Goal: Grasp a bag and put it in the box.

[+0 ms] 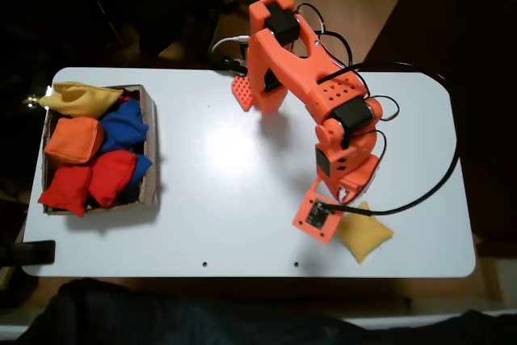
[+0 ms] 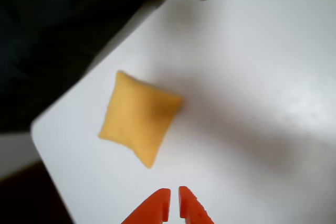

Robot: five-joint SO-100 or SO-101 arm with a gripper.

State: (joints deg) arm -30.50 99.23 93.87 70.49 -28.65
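Approach step: orange two-finger gripper [image 2: 174, 203] above the small square golden-yellow cloth beanbag [image 2: 140, 117].

The beanbag lies flat near the white table's [image 1: 242, 191] right near corner, well apart from the shallow brown cardboard box [image 1: 150, 151] at far left. Fingertips appear nearly together, holding nothing. Next: part the fingers, descend, straddle the beanbag.
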